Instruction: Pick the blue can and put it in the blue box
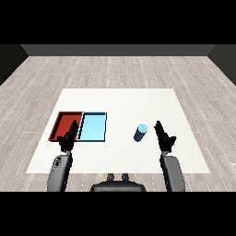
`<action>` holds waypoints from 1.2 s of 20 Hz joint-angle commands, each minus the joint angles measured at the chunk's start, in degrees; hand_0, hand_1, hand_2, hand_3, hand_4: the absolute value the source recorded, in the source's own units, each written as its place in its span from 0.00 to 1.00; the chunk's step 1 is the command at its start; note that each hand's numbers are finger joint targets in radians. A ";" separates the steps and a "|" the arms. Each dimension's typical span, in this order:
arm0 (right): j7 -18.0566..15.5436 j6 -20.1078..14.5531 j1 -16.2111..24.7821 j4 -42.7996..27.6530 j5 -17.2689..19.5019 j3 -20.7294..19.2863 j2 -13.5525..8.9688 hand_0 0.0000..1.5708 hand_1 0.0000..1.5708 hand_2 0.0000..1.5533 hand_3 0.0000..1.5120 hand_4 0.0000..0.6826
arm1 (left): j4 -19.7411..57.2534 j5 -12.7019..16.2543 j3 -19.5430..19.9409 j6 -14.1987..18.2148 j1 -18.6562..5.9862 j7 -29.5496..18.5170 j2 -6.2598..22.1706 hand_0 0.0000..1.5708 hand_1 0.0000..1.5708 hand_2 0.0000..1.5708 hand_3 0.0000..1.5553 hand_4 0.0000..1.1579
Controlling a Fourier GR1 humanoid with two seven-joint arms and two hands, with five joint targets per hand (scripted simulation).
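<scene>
The white counter carries everything, with its far edge left bare, presumably so both arms can reach what matters. The red tray and the blue tray lie touching side by side at about nine o'clock from the counter's middle, the blue one on the inner side, nearer the can. The right hand stands just beside the can, at its three o'clock, fingers straight and apart, holding nothing; judged, it is lined up for the pick, no contact yet. The left hand rests over the near edge where the two trays meet, fingers likewise straight and unclosed, apparently idle. The blue can stands upright on the counter, well apart from the blue tray, at that tray's three o'clock. Transfer not begun.
</scene>
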 commanded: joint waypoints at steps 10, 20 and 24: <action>-13.78 7.14 -0.81 -0.52 -3.28 1.52 1.57 0.00 0.00 0.00 0.00 0.00 | -6.62 -0.15 -1.00 0.44 3.57 -16.04 -5.81 0.00 0.00 0.00 0.00 0.00; -24.42 7.63 -4.04 13.38 -0.98 1.10 3.21 0.00 0.00 0.00 0.00 0.00 | -2.18 0.25 0.96 -1.35 2.92 -19.38 -4.62 0.00 0.00 0.00 0.00 0.00; -19.13 8.11 0.36 3.68 -2.34 2.14 3.00 0.00 0.00 0.00 0.00 0.00 | -1.85 -0.86 -0.05 0.12 0.91 -18.81 -5.75 0.00 0.00 0.00 0.00 0.00</action>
